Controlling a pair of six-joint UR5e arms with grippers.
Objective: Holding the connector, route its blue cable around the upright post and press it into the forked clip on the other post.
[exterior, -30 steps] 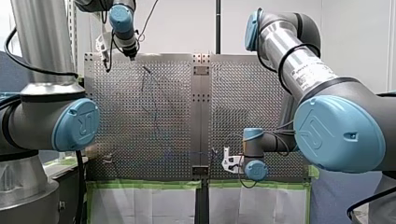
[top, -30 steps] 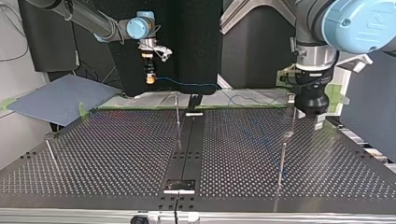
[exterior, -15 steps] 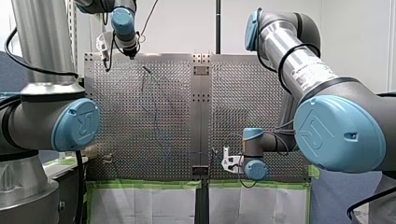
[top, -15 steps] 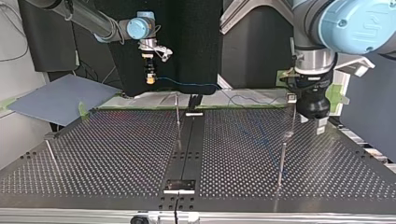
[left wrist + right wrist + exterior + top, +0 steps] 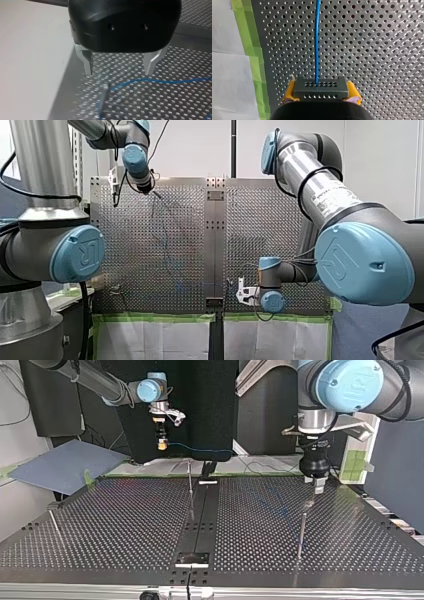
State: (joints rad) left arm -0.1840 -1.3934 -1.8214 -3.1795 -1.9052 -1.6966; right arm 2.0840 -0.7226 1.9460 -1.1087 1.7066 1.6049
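Top view, left to right. A flat blue-grey sheet (image 5: 65, 465) lies at the upper left of the frame, beyond the edge of the surface (image 5: 125, 525), a dark metal plate with a regular grid of round holes. A short thin rod (image 5: 55, 527) stands near the left edge.

My right claw (image 5: 161, 446) hangs in the upper centre-left, above the far edge of the surface. In the right wrist view, my right claw (image 5: 321, 93) is clamped on the connector (image 5: 321, 86), a dark rectangular block with rows of small holes, held between its yellow pads (image 5: 288, 93). The blue cable (image 5: 316, 37) leaves the connector face and runs straight ahead over the plate. Green tape (image 5: 249, 50) borders the plate.

In the top view the cable (image 5: 200, 450) runs rightward from the claw, passing behind the top of the slim centre post (image 5: 190, 485); contact cannot be determined.

At the centre right, my left claw (image 5: 317, 485) hangs above a thin metal post (image 5: 301, 530); the post top is too small to resolve. In the left wrist view its pale metal fingers (image 5: 87, 63) stand apart with nothing between them; the cable lies just ahead of the tips.
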